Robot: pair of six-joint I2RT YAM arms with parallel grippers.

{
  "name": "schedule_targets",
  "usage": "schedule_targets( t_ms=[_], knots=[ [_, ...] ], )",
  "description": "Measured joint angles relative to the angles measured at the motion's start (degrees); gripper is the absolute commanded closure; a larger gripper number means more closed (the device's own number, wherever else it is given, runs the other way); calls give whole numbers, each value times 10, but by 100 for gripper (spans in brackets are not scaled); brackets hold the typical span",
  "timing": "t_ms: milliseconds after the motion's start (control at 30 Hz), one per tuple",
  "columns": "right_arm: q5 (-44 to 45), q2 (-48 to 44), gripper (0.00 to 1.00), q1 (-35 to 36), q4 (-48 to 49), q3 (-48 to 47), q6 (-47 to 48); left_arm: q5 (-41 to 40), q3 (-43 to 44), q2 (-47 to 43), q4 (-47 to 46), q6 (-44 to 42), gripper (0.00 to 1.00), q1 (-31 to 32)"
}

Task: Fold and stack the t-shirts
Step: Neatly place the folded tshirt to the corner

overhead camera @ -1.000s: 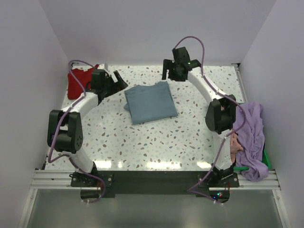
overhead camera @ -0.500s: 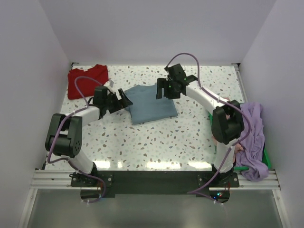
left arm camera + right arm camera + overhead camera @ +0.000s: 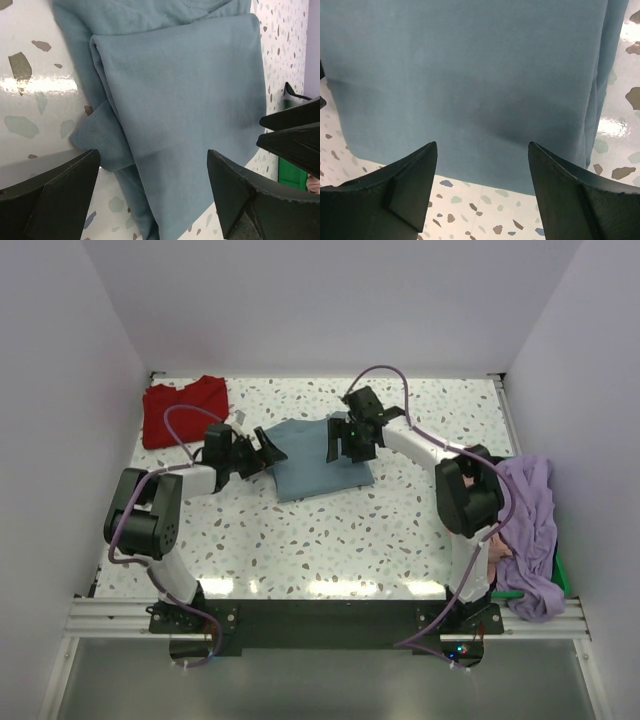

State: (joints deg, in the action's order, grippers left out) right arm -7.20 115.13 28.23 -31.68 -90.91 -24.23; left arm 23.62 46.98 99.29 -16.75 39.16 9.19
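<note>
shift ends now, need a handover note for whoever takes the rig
Left gripper: open, at the blue shirt's left edge, holding nothing.
Right gripper: open, over its far right part, holding nothing.
Done: blue shirt folded, mid-table.
Red shirt in the far left corner; lavender shirt and pink shirt heaped at the right edge.
Left: fold those two, stack all.

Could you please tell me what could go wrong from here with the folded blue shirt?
1. The open left tool sits at the bunched sleeve edge of the slate-blue t-shirt; it may pinch only some layers and undo the fold.
2. The lavender t-shirt drapes beside the right arm and could snag when it swings.
</note>
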Motion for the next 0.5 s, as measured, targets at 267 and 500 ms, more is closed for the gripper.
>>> schedule_targets(
  t_ms=[267,500],
  knots=[
    [0,9,24,0,-4,2,0,1,14,35,-3,8,8,4],
    [0,12,24,0,-4,2,0,-17,48,56,16,9,9,13]
  ],
)
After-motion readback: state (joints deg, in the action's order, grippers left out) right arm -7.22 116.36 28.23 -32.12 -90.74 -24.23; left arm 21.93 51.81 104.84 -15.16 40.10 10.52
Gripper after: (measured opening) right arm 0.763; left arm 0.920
